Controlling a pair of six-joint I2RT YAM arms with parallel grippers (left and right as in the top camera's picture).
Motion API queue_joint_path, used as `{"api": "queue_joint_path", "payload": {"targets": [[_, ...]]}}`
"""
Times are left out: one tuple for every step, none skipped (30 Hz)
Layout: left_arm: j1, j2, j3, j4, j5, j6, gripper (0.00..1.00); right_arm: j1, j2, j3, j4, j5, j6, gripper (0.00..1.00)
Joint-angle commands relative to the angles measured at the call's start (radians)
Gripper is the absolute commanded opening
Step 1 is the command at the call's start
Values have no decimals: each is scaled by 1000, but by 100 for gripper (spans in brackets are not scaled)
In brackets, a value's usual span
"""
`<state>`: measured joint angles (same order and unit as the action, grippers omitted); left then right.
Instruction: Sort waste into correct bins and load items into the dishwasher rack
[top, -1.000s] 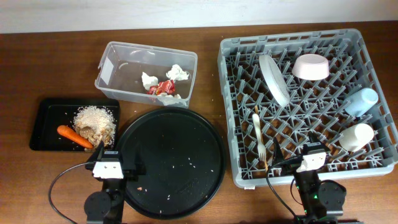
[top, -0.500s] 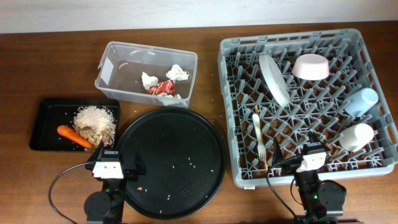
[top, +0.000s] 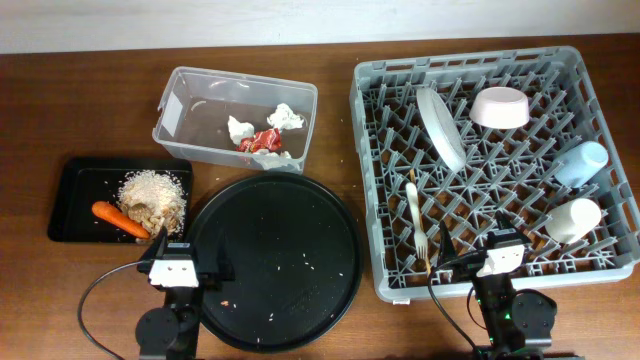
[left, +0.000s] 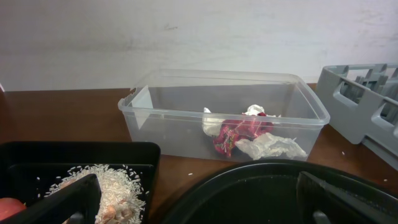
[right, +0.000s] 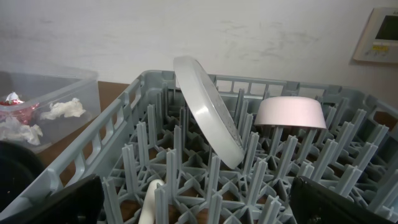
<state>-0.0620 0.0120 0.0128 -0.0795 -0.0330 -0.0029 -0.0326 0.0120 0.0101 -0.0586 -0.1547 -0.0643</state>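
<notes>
The clear tub (top: 172, 100) holds white tissues (top: 286, 117) and the red wrapper (top: 263, 141); the wrapper also shows in the left wrist view (left: 239, 132). The small black tray (top: 80, 185) holds the beige food heap (top: 153, 192) and the carrot (top: 118, 218). The grey rack (top: 460, 62) holds the plate (top: 440, 127) on edge, the pink bowl (top: 500, 107), the blue cup (top: 582, 162), the cream cup (top: 574, 220) and the white fork (top: 415, 215). My left gripper (top: 178, 268) and right gripper (top: 500, 255) are open and empty at the near edge.
A large round black tray (top: 275, 260) with scattered crumbs lies in front of the left gripper. The right gripper sits at the rack's near wall. Cables trail from both arms at the table's front edge.
</notes>
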Motion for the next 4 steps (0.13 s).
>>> {"api": "queue_joint_path", "payload": {"targets": [[6, -7, -4, -4, 18, 16, 99, 5, -8, -5, -6, 10, -7, 98], [6, -7, -3, -4, 18, 16, 99, 5, -8, -5, -6, 10, -7, 98], [6, -7, -3, -4, 18, 16, 99, 5, -8, -5, -6, 10, -7, 98], [6, -7, -3, -4, 18, 16, 99, 5, -8, -5, -6, 10, -7, 98]]}}
